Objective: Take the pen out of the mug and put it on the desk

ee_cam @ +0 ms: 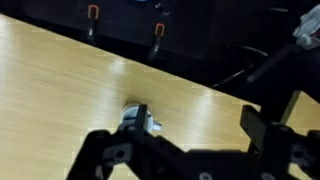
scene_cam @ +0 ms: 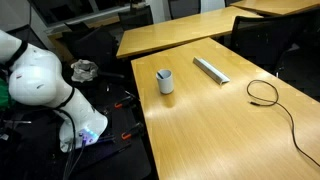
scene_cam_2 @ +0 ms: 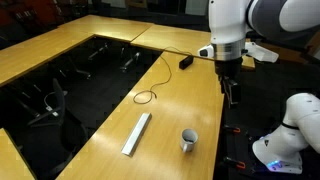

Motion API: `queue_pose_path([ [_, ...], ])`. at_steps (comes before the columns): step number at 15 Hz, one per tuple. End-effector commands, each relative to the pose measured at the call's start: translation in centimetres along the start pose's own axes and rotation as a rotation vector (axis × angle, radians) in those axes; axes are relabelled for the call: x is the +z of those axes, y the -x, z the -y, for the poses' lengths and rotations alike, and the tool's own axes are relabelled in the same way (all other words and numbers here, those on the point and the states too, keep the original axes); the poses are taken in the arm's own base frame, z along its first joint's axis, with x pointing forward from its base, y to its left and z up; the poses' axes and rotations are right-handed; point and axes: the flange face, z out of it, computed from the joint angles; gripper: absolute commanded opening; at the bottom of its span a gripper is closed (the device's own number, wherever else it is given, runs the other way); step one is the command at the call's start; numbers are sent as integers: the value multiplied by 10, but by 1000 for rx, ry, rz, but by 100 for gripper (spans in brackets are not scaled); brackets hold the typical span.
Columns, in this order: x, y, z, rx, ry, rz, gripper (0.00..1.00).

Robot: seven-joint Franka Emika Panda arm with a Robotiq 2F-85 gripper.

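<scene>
A pale mug (scene_cam: 165, 82) stands upright on the wooden desk (scene_cam: 220, 130), and a dark pen (scene_cam: 162, 73) sticks out of its top. The mug also shows in an exterior view (scene_cam_2: 189, 140) near the desk's front edge; the pen is not clear there. My gripper (scene_cam_2: 233, 97) hangs above the desk, well apart from the mug. In the wrist view the gripper (ee_cam: 198, 125) is open and empty. The mug (ee_cam: 133, 117) peeks out beside one finger, partly hidden by it.
A long grey bar (scene_cam: 211, 69) lies on the desk beyond the mug and shows in both exterior views (scene_cam_2: 137, 133). A black cable (scene_cam: 266, 93) loops across the desk. The desk edge drops to a dark floor with clutter (scene_cam_2: 60, 95).
</scene>
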Motion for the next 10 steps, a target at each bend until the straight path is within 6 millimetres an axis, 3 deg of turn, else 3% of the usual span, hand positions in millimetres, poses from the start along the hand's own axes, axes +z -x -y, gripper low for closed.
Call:
queue_pose_path([
  [1, 0, 0, 0, 0, 0, 1, 100],
  [6, 5, -6, -1, 20, 24, -37, 100],
  [8, 22, -25, -7, 47, 46, -82, 100],
  [10, 52, -48, -18, 99, 73, -122, 100],
])
